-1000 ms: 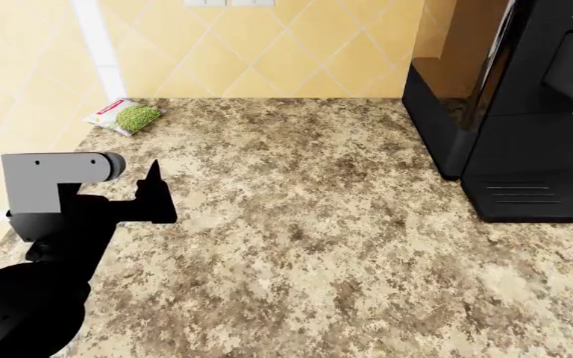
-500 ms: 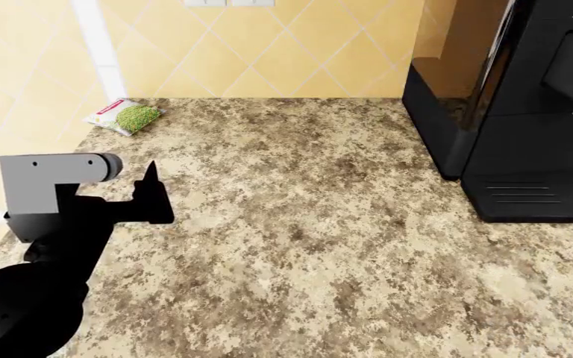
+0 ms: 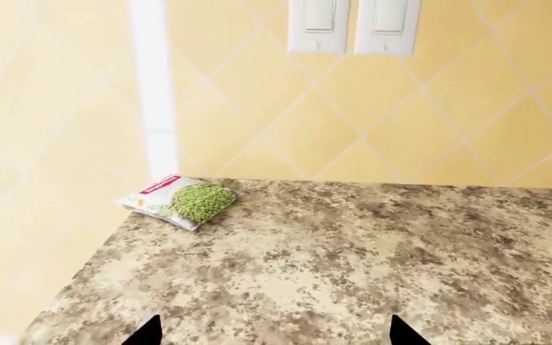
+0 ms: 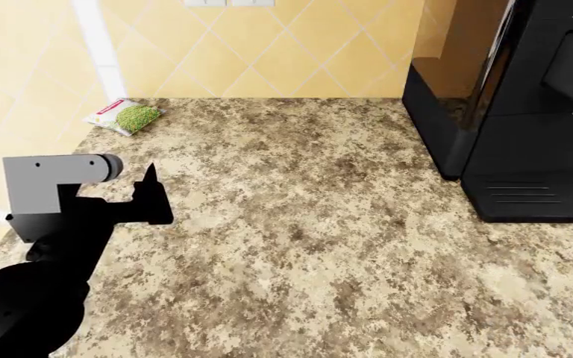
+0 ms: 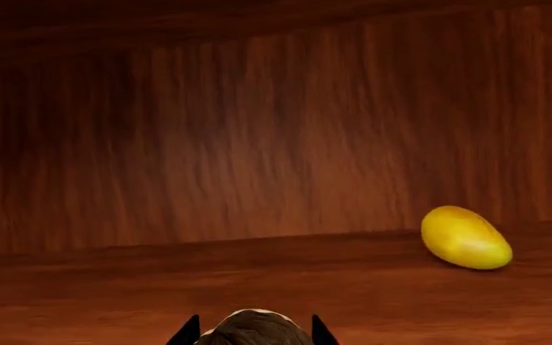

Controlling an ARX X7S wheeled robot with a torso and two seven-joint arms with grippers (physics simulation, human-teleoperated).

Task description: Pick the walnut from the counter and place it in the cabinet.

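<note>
In the right wrist view the wrinkled tan-brown walnut (image 5: 255, 327) sits between my right gripper's (image 5: 254, 336) two dark fingertips. The gripper is shut on it, inside the dark wooden cabinet (image 5: 256, 144) and just above the shelf floor. The right gripper does not show in the head view. My left gripper (image 4: 150, 195) hovers low over the left part of the speckled granite counter (image 4: 316, 224). In the left wrist view the left gripper (image 3: 274, 334) is wide open and empty, with only the two fingertips showing.
A yellow oval fruit (image 5: 465, 237) lies on the cabinet shelf, off to one side of the walnut. A white packet of green peas (image 4: 125, 116) lies at the counter's back left corner. A black coffee machine (image 4: 515, 112) stands on the right. Tiled wall with switches (image 3: 353, 25) behind.
The left arm has barely shifted and stays open over the counter. Nothing else on the counter moved.
</note>
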